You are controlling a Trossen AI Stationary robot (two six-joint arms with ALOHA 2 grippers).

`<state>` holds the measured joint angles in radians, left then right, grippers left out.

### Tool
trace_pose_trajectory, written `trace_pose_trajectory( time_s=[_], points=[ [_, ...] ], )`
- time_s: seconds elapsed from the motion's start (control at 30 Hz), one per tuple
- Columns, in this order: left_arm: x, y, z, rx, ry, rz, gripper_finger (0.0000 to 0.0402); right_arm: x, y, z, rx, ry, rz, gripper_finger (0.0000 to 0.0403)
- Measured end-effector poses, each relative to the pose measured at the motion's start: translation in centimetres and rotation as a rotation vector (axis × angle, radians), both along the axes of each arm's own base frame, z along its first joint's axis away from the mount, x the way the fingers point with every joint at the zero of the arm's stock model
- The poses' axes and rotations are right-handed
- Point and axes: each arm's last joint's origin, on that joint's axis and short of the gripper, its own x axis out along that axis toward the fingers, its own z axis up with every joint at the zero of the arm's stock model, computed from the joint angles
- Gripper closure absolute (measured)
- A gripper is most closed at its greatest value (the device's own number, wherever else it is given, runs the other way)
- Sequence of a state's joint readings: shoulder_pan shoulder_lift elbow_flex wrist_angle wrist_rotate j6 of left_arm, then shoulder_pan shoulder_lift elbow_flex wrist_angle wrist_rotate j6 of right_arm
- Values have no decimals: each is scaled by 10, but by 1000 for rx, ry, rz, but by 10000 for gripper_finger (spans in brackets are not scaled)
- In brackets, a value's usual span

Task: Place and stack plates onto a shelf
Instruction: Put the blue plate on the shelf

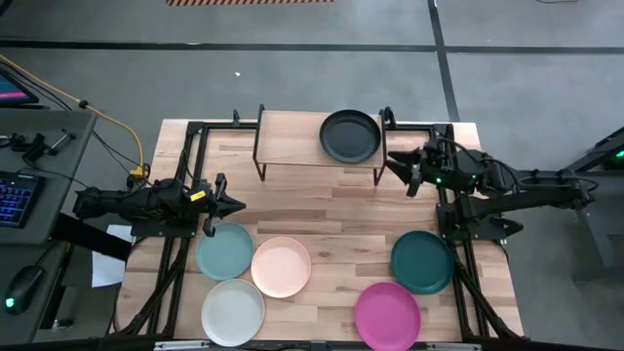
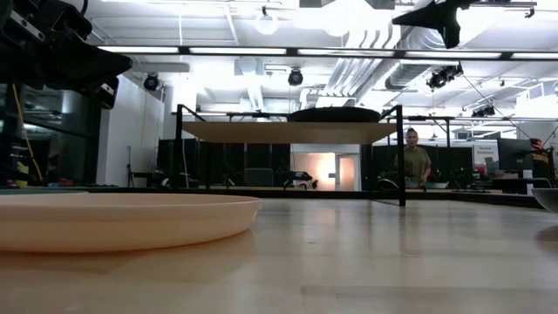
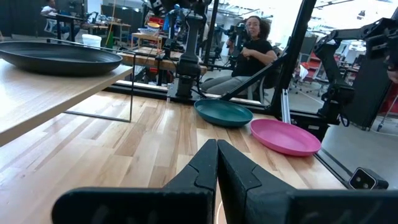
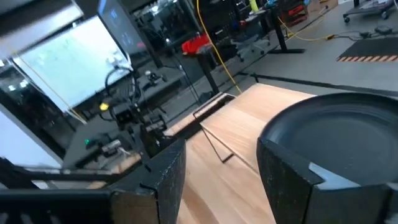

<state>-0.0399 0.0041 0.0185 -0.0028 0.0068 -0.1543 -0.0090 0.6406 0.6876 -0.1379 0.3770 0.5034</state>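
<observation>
The black plate (image 1: 350, 136) rests flat on the right half of the shelf (image 1: 292, 141), a low wood-topped riser at the table's far edge. My right gripper (image 1: 393, 164) hovers open just off the shelf's right end; in its wrist view the black plate (image 4: 348, 130) lies beyond the fingers. My left gripper (image 1: 236, 205) is shut and holds nothing, above the far rim of the light teal plate (image 1: 224, 251). The peach-pink (image 1: 282, 266), white (image 1: 233, 311), magenta (image 1: 387, 314) and dark teal (image 1: 422, 261) plates lie flat on the table.
Bare wood tabletop (image 1: 312, 210) stretches between the shelf and the row of plates. The shelf's left half is bare. Black arm frames run along both table sides (image 1: 185, 175). A person (image 3: 252, 46) sits beyond the table's right side; a keyboard desk (image 1: 24, 185) stands off the left.
</observation>
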Motion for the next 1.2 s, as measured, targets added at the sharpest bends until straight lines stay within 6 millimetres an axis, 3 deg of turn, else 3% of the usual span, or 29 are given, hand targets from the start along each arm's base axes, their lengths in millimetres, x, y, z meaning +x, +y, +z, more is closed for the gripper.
trace_pose_trajectory(
  time_s=[0.27,0.67,1.2],
  points=[
    [0,0,0,0,1,0,401,-3,1,0,3,1,21,224],
    [0,0,0,0,0,0,401,-26,2,-6,14,86,74,224],
    [0,1,1,43,-9,21,401,-30,7,-27,131,243,82,224]
  ],
)
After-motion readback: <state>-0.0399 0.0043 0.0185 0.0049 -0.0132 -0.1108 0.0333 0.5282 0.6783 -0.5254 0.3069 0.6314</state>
